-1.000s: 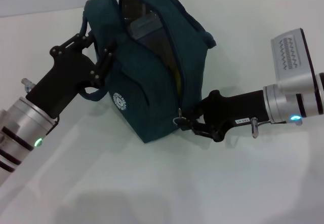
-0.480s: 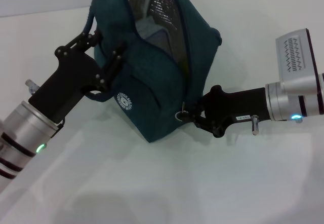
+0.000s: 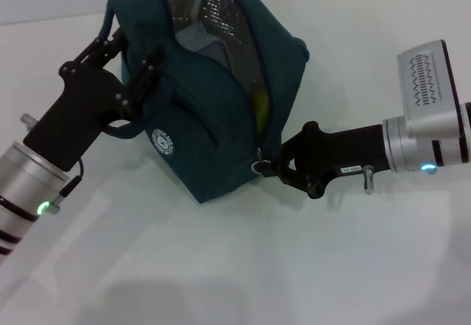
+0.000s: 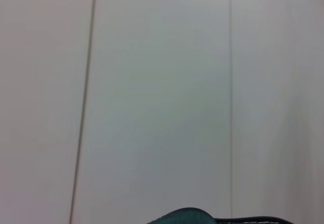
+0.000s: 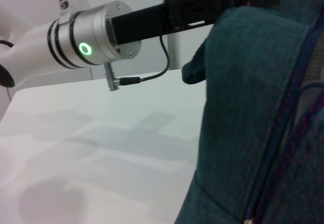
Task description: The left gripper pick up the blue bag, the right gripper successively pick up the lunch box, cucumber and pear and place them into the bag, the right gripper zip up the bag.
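The blue bag (image 3: 213, 119) stands tilted on the white table, its top zipper open most of its length and silver lining showing. My left gripper (image 3: 131, 54) is part open around the bag's handle side at the upper left. My right gripper (image 3: 269, 168) is shut on the zipper pull (image 3: 257, 167) at the bag's lower right end. Inside the opening I see the lunch box (image 3: 194, 41) and a yellow sliver (image 3: 259, 106) that may be the pear. The cucumber is hidden. The bag fills the right part of the right wrist view (image 5: 253, 107), and its edge shows in the left wrist view (image 4: 187, 216).
The white table (image 3: 221, 266) spreads under and in front of the bag. My left arm's silver cuff with its green light (image 5: 86, 46) shows in the right wrist view. A wall stands behind the table's far edge.
My left gripper has carried the bag's top to the left and slightly up, tilting the bag more. My right gripper has stayed at the zipper pull, shifting slightly left.
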`<state>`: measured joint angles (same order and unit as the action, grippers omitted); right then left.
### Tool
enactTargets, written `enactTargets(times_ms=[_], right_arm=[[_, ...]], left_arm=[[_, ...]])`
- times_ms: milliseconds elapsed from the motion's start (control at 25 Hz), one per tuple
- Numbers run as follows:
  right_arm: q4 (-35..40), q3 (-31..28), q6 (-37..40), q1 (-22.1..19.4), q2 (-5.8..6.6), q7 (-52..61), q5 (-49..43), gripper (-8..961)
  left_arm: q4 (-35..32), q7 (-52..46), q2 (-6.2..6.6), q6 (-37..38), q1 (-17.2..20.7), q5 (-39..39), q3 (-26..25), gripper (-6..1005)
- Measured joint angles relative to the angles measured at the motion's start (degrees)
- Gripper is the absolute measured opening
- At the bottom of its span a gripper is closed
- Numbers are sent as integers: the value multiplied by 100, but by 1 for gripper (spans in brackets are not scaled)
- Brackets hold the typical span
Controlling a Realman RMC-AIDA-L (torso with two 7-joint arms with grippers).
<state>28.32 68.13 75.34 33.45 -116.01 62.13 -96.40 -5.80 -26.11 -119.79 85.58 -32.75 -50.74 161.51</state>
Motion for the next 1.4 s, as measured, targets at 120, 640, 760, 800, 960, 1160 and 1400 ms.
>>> enactTargets(times_ms=[120,640,760,800,960,1160,1400], right_arm=[[0,6,5,1,1,-17,0,7],[40,16,-63,27,-11,-42,64,7],[22,21,-65,73,-15,-56,106,7],[14,25,-64,80,-16,-57,121,7],[6,33,-64,82,-16,-60,138,7],[6,53,-64,102,-16,-61,217,7],[-5,88,-93,147,-16,-40,233,7]], left_arm=[[10,-170,14,-151,-39,-34,-5,528],[367,-1201,49,-306,-125,135,64,539],[435,-1360,47,-244,-128,209,59,541],[443,-1387,46,-212,-116,209,50,542],[456,-1493,49,-121,-88,209,33,613],[598,-1763,53,-85,-69,205,26,828],[874,-2186,52,287,38,96,3,883]])
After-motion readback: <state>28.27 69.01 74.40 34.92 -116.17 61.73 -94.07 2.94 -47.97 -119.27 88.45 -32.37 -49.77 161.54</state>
